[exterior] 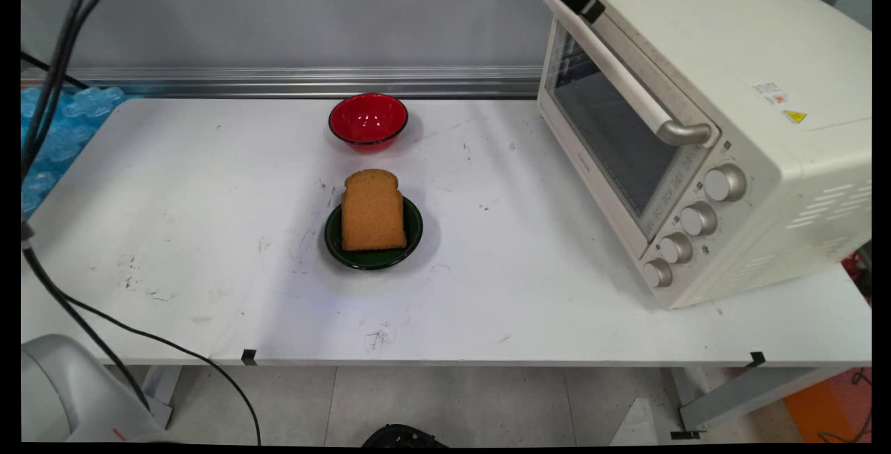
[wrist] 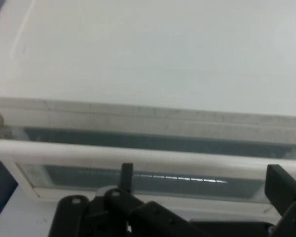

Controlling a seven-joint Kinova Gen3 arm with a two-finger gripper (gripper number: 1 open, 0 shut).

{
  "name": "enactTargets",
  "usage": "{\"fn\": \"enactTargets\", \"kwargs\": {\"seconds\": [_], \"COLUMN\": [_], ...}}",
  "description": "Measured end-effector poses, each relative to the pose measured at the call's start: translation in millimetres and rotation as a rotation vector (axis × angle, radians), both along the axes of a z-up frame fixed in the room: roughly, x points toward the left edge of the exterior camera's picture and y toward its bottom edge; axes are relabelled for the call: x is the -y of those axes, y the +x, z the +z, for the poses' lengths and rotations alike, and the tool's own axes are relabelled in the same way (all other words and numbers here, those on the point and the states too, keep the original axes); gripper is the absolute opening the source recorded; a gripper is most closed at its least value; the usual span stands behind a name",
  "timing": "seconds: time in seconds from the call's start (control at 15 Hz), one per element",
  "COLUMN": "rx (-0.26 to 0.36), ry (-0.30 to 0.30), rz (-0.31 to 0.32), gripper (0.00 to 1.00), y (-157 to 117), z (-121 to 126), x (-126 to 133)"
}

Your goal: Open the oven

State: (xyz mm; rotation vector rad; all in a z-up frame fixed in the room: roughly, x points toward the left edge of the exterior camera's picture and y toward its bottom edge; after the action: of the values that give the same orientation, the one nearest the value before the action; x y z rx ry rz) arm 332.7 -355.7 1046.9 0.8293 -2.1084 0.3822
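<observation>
A cream toaster oven [exterior: 759,78] stands at the table's right, its glass door shut. My black gripper [exterior: 588,5] hangs at the top edge, right at the far end of the door's pale bar handle [exterior: 616,74]. In the hand view the oven's top [wrist: 153,54] fills the upper half. The handle [wrist: 138,154] runs across just beyond my open gripper [wrist: 202,180], and its fingers [wrist: 126,174] stand wide apart with nothing between them.
A slice of brown bread [exterior: 372,212] lies on a dark green plate [exterior: 334,248] at mid-table. Behind it sits a red bowl [exterior: 367,120]. Blue bubble wrap [exterior: 62,127] lies at the far left. Black cables [exterior: 49,92] hang down the left side.
</observation>
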Motion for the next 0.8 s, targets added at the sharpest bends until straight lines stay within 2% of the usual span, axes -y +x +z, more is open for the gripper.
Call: {"fn": "enactTargets", "kwargs": {"seconds": [0.47,0.53,0.8], "rx": [0.032,0.038,0.067], "ry": [0.001,0.003,0.008], "rz": [-0.009,-0.011,-0.018], "gripper": [1.0,0.0,0.0], "y": [-36,-41,-56], "z": [-13,-15,-24], "x": [23,26,37]}}
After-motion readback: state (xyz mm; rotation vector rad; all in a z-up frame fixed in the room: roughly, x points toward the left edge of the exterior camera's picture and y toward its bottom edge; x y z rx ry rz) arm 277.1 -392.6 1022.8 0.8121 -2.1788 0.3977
